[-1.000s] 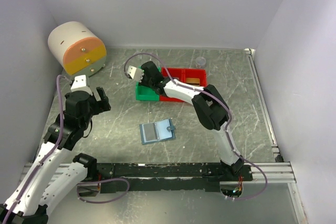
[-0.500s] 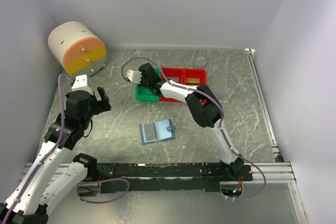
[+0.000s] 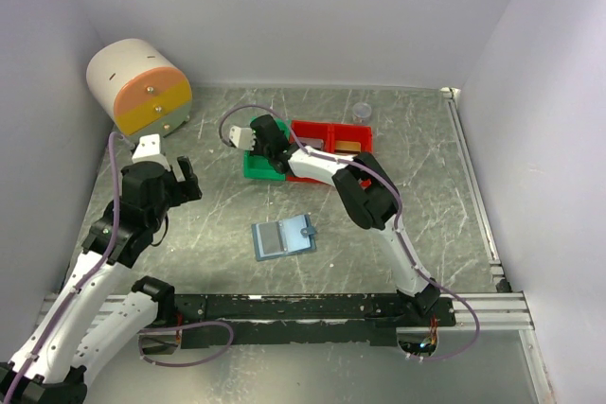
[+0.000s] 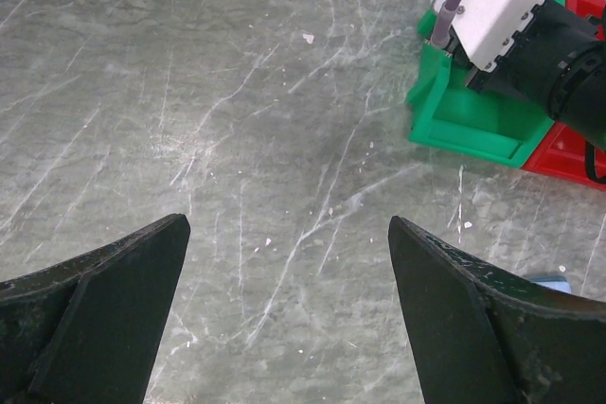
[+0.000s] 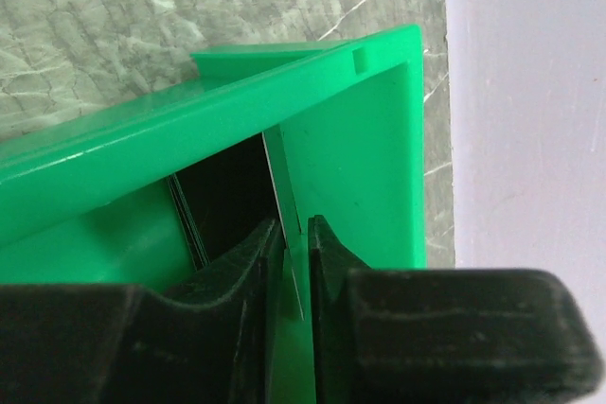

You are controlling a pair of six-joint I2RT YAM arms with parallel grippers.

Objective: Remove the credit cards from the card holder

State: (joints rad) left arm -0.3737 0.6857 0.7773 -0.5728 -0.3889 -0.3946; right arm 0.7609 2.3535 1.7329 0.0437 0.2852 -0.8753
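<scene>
The card holder [image 3: 284,237] lies open and flat on the table between the arms; one blue corner of it [image 4: 549,283] shows in the left wrist view. My right gripper [image 3: 265,150] reaches down into the green bin [image 3: 258,167]. In its wrist view a thin credit card [image 5: 282,186] stands edge-on between the jaws [image 5: 295,234]. It leans on the left finger, and a slit of green shows beside the right finger. Dark card edges [image 5: 187,219] stand deeper in the green bin [image 5: 360,139]. My left gripper [image 3: 185,182] hovers open and empty [image 4: 289,234] over bare table.
Two red bins [image 3: 331,131] adjoin the green one, and a gold flat thing [image 3: 348,147] lies in the right one. A round drum with orange and yellow drawers [image 3: 140,85] stands back left. A small clear cup [image 3: 361,112] sits behind the bins. White walls close the sides.
The right gripper has shifted slightly left over the green bin and its jaws have parted a little from the card. The left arm has barely moved.
</scene>
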